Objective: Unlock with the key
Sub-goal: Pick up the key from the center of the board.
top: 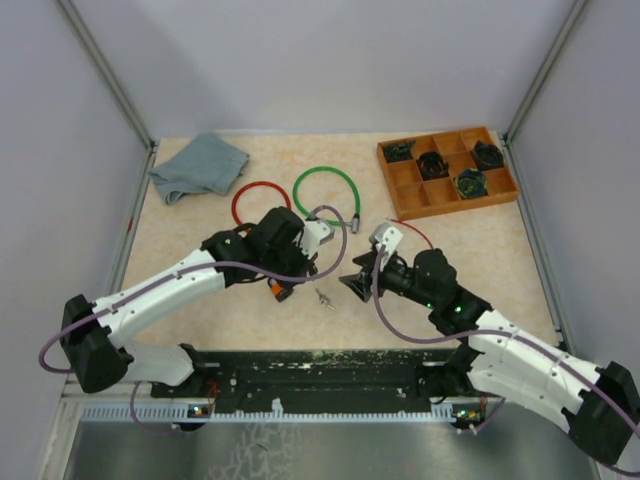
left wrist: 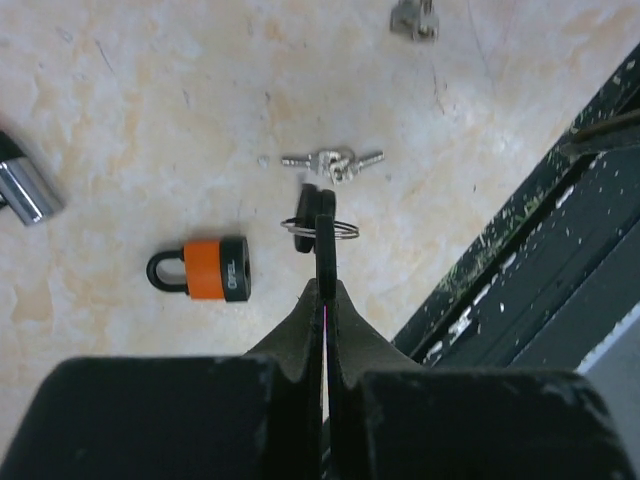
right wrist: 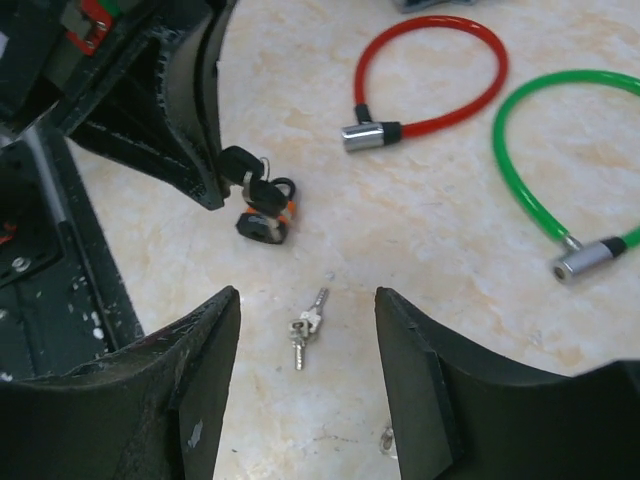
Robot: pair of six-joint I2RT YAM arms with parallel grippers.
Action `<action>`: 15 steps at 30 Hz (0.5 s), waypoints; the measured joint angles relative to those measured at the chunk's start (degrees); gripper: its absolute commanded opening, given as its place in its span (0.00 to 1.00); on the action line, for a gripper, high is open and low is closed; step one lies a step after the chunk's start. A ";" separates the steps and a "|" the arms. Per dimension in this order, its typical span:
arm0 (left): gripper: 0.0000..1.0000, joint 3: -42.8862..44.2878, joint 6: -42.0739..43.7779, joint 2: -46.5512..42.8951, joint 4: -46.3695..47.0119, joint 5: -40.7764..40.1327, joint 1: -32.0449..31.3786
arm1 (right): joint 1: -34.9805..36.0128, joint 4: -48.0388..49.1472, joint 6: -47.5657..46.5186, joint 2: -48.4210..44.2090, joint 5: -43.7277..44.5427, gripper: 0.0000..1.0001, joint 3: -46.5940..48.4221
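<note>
The left wrist view shows what the top view hides: the left gripper (left wrist: 324, 235) is clenched on a flat black key (left wrist: 308, 198), with a thin wire ring (left wrist: 345, 230) hanging at the fingertips. The padlock (left wrist: 205, 268) lies flat on the table (left wrist: 150, 90) just left of those fingers, clear of the key here. It has an orange band, a dark base and a black curved shackle. From the right wrist view the key sits directly above the padlock, and I cannot tell whether they touch.

The right gripper (right wrist: 305, 300) is released, its 2 matte black fingers (right wrist: 205, 380) spread wide. Between them, 2 small silver keys (right wrist: 308, 328) lie joined on the mottled beige table. This view also shows the red cable lock (right wrist: 430, 85) and green cable lock (right wrist: 540, 170), glossy loops with chrome barrel ends.

Only the top view takes in the whole crumpled grey-blue cloth (top: 200, 166) and the wooden tray (top: 455, 207) with its compartments.
</note>
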 measured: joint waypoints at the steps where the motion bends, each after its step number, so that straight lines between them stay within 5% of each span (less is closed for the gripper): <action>1: 0.00 0.37 0.46 0.09 -2.08 0.46 0.00 | -0.11 0.94 -0.39 0.87 -1.95 0.56 -0.17; 15: 0.00 3.48 5.16 0.15 -9.33 8.26 -0.02 | -0.50 21.27 -0.57 14.58 -23.32 0.49 -0.26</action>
